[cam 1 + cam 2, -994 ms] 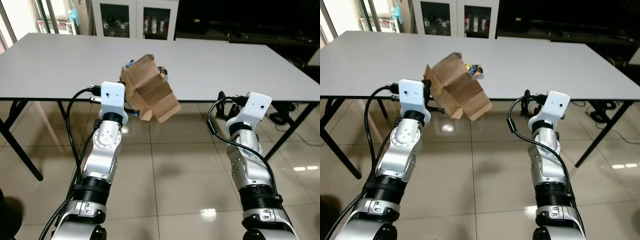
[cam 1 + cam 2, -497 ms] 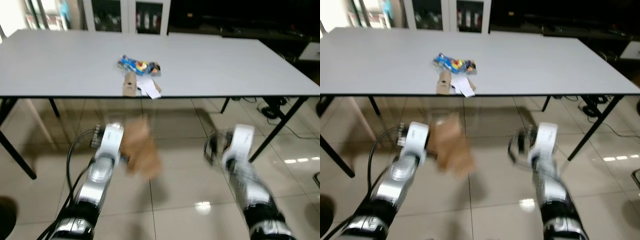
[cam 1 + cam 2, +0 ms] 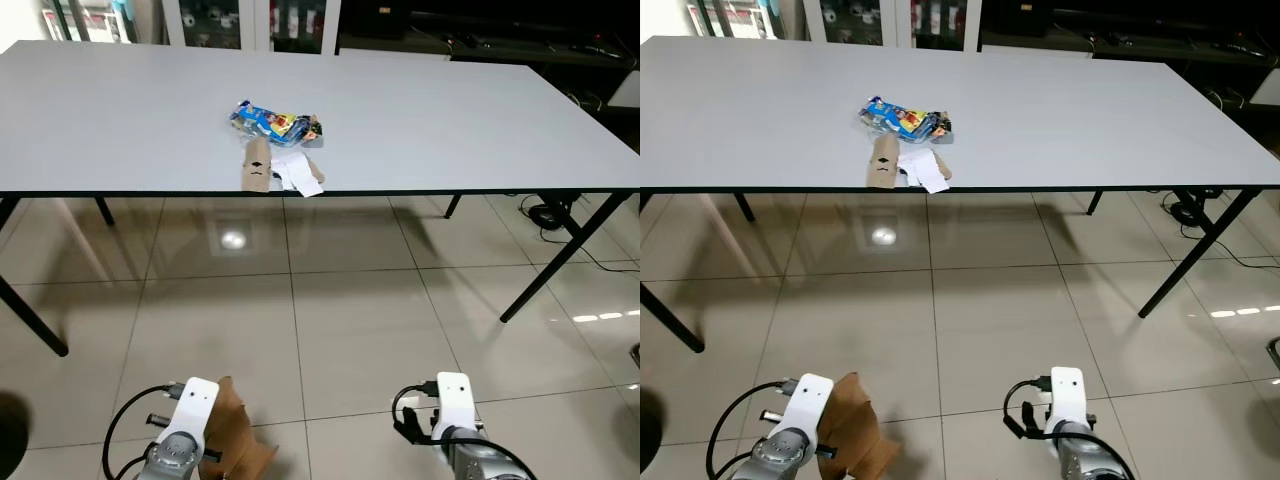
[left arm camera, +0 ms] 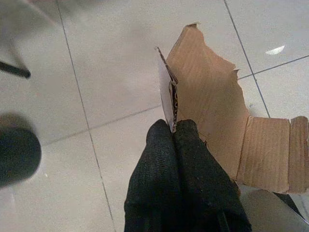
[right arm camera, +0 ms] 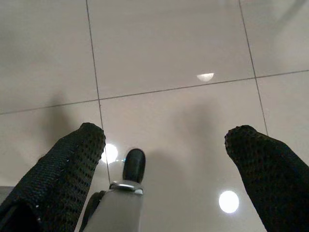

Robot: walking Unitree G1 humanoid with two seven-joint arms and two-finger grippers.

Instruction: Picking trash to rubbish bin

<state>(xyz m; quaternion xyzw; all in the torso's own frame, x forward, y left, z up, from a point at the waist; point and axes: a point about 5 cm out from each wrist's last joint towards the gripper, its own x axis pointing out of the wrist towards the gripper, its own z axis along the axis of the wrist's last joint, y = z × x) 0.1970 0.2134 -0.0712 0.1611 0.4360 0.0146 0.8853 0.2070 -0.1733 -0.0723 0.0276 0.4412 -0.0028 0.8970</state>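
Jaws of the left gripper (image 4: 175, 128) pinch a torn cardboard piece (image 4: 217, 123) low over the tiled floor (image 4: 111, 72). Right gripper (image 5: 164, 145) hangs with jaws wide. Ahead, wrappers (image 3: 275, 122) lie on the tabletop (image 3: 450, 110).

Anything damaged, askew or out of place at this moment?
The cardboard piece pinched in the left gripper is torn and ragged along its edge. Trash sits at the table's front edge: a colourful wrapper, a cardboard tube and white paper slightly overhanging. The right gripper is open.
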